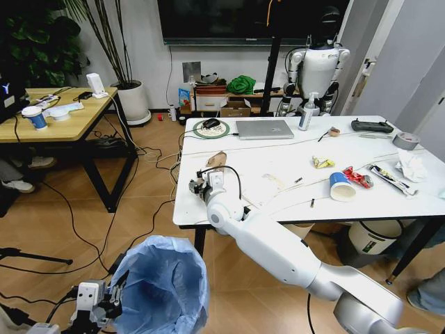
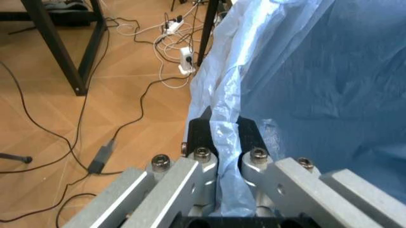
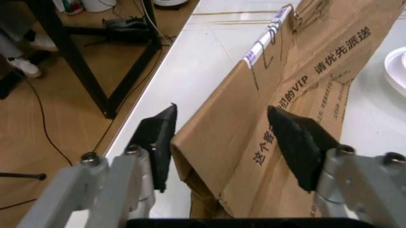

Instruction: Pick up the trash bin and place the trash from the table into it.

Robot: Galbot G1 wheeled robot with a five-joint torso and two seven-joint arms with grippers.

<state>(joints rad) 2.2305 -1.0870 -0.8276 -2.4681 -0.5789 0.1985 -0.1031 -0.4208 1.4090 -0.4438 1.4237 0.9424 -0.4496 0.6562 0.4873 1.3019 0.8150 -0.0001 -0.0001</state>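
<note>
— Where the white worktop stands, what is carried on it?
— Litter is spread across the veined surface: a brown cardboard packet near the robot's-left front corner, a white paper sheet beside it, a blue-white paper cup lying on its side further right, a red wrapper touching the cup, a yellow wrapper behind them, and a white tissue near the far right edge. A silver laptop is seen at the back edge.

— And the trash bin?
— The trash bin, lined with a baggy light-blue bag, is seen off the worktop, low at the front left of the head view, beside the worktop's corner, with its mouth facing up.

— How is the bin gripped?
— The left gripper is placed at the bin's rim. In the left wrist view its fingers are drawn narrow, and a fold of the blue liner is pinched between the black pads.

— What of the right arm?
— The right gripper is stretched out over the worktop's front left corner. In the right wrist view its fingers are spread wide, one on either side of the cardboard packet; the far pad is closing but not yet pressed against the cardboard, while contact at the near pad cannot be told.
</note>
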